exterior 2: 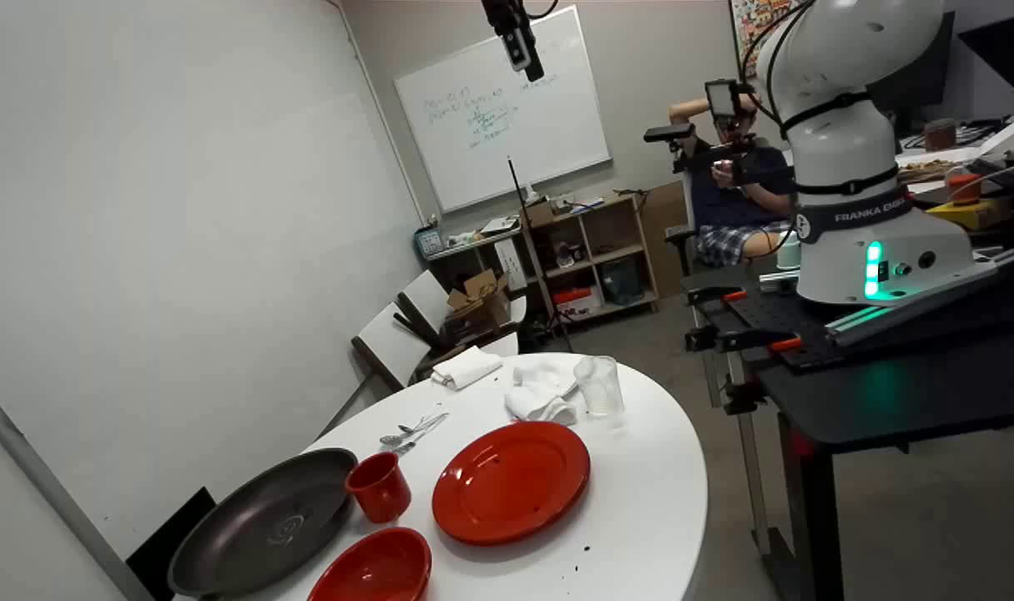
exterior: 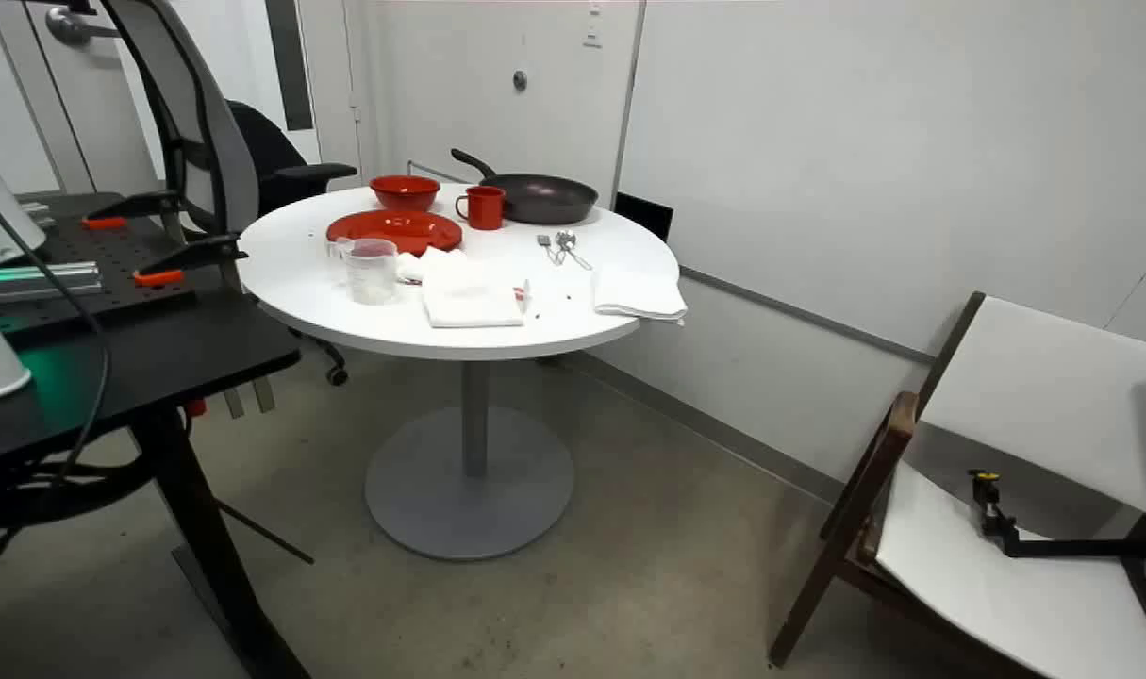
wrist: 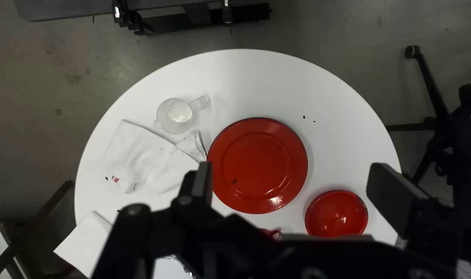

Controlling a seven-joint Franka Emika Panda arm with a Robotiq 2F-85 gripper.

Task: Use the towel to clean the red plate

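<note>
Your jaws hang spread and unloaded above the worktop [wrist: 254,83], presumably ready to receive cloth. In the wrist view, the red plate [wrist: 258,164] lies below, within their span; the rumpled towel [wrist: 150,159] lies mostly outside it, beside the plate, likely staged for wiping.

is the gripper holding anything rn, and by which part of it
Nothing is held: in the wrist view the gripper stands open, jaws wide apart.

In the wrist view, blurred gripper [wrist: 291,184] mostly hides 1 red mug [wrist: 267,233]; tabletop [wrist: 254,85] is cropped at its lower edge.
</note>
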